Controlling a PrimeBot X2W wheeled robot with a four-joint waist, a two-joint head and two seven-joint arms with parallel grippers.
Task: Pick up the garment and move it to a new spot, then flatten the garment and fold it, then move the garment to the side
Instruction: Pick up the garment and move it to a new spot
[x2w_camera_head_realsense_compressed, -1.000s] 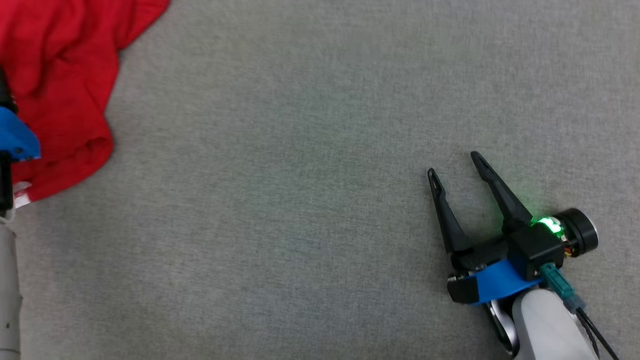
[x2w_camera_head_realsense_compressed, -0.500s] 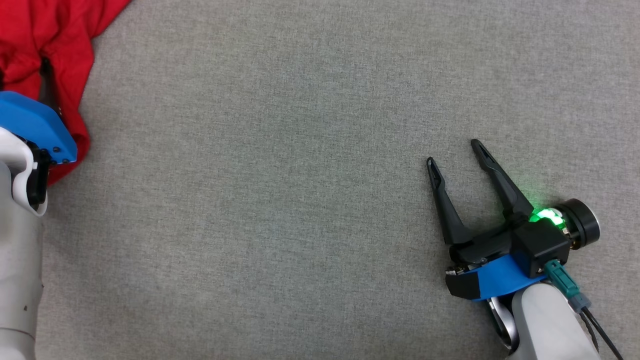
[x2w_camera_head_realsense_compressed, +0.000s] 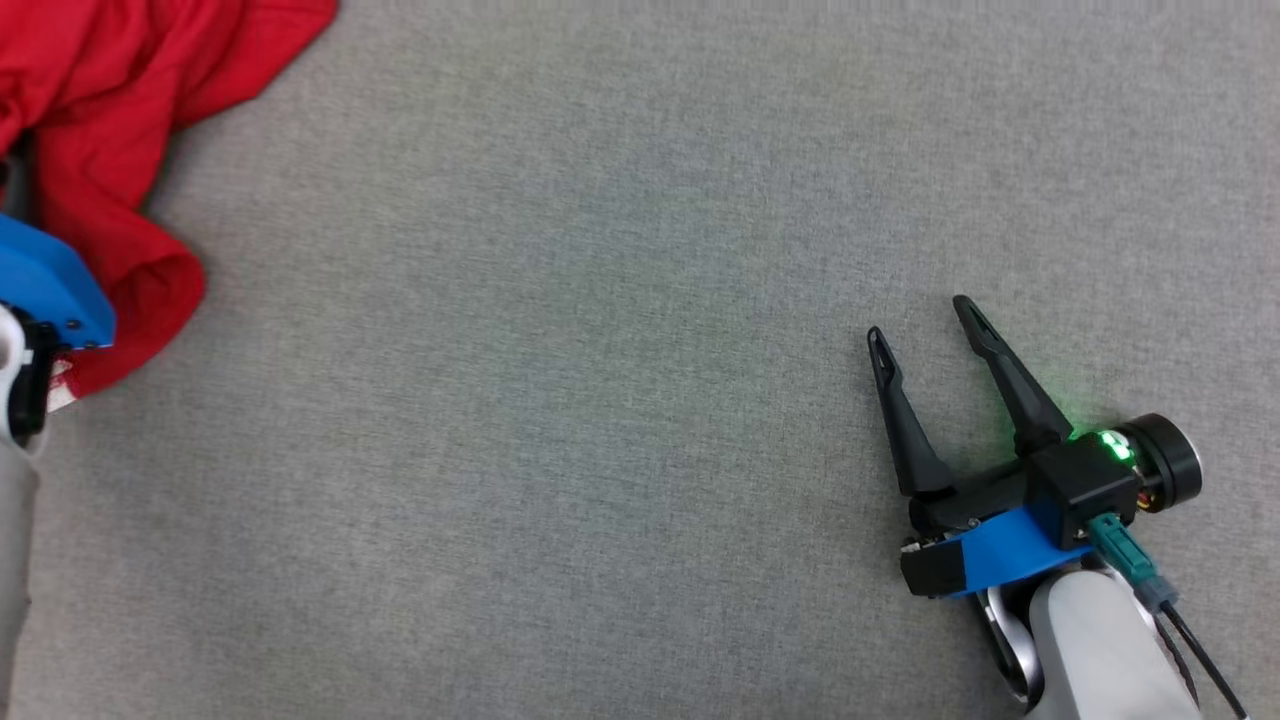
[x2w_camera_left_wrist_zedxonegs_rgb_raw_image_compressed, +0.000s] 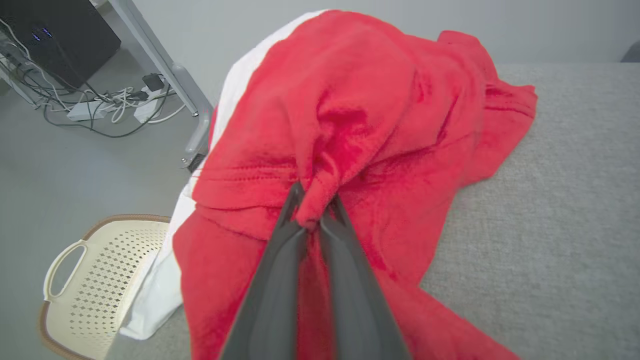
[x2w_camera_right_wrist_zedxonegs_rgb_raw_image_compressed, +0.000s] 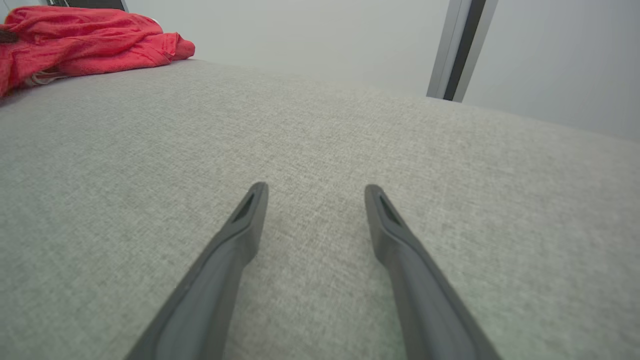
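The red garment lies bunched at the far left corner of the grey bench, partly over its edge. The left gripper is pinched tight on 1 fold, likely so it can lift it. The right gripper rests wide open near the front right edge, holding nothing, maybe ready to help

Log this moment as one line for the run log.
step: pick up | left gripper: shut on fold of crumpled red garment | right gripper: open, empty, above grey table
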